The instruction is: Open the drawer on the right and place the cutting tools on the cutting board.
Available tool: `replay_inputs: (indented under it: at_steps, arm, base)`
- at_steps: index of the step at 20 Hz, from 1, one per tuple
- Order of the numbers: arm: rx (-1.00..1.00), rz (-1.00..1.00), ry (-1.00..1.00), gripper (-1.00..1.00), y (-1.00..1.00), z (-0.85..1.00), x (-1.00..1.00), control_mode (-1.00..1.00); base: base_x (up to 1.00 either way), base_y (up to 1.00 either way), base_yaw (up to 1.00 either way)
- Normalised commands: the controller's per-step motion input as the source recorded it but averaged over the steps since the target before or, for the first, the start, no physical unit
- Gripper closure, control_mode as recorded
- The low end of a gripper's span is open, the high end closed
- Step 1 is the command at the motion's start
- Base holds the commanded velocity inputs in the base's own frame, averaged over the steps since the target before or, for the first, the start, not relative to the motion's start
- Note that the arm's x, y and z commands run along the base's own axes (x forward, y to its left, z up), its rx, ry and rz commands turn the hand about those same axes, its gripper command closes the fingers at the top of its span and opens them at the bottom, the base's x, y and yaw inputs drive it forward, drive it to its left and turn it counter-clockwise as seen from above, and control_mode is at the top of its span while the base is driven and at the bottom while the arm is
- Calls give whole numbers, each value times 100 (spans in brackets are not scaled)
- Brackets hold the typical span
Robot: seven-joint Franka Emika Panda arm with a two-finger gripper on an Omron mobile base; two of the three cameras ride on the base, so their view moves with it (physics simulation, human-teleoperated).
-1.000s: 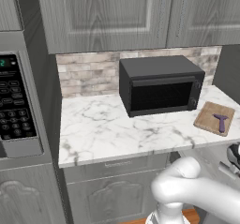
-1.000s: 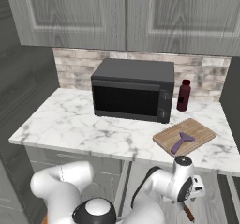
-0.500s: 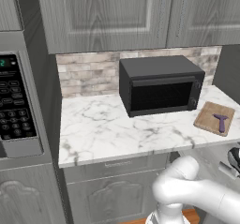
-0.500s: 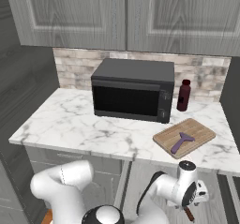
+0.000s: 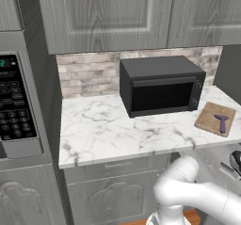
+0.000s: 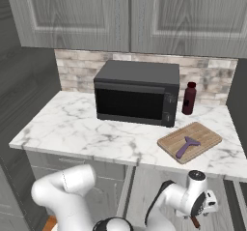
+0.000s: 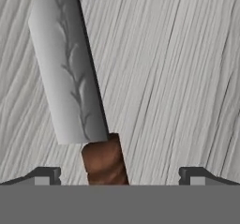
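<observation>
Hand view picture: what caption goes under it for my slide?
Open gripper poised over the knife lying in the drawer.

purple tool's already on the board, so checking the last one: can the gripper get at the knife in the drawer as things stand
Probably yes. In the hand view the knife lies flat on the pale drawer floor, its brown handle between the open jaws of the gripper, and nothing lies over or beside it. How far above it the gripper is, I cannot tell.

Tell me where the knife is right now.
The knife lies on the drawer's pale grey floor in the hand view, its reddish-brown handle between the open gripper's fingertips, below the counter edge near the cutting board.
</observation>
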Motion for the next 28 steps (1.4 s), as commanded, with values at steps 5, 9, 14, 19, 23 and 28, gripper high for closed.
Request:
replay_inputs:
  at_steps: [5,9,14,19,23,28]
  arm:
    - [0,0,0,-100,-4,-27,-3,-100]
    - [0,0,0,-100,0,-22,-2,-100]
    - [0,0,0,100,0,-21,0,-100]
    - [0,0,2,100,0,-1,-1,-100]
    - [0,0,-1,100,0,0,-44,-100]
    - [2,0,-11,100,-5,19,-90,-100]
  base:
    - [0,0,0]
    - [0,0,0]
    - [0,0,0]
    - [0,0,0]
    - [0,0,0]
    - [0,0,0]
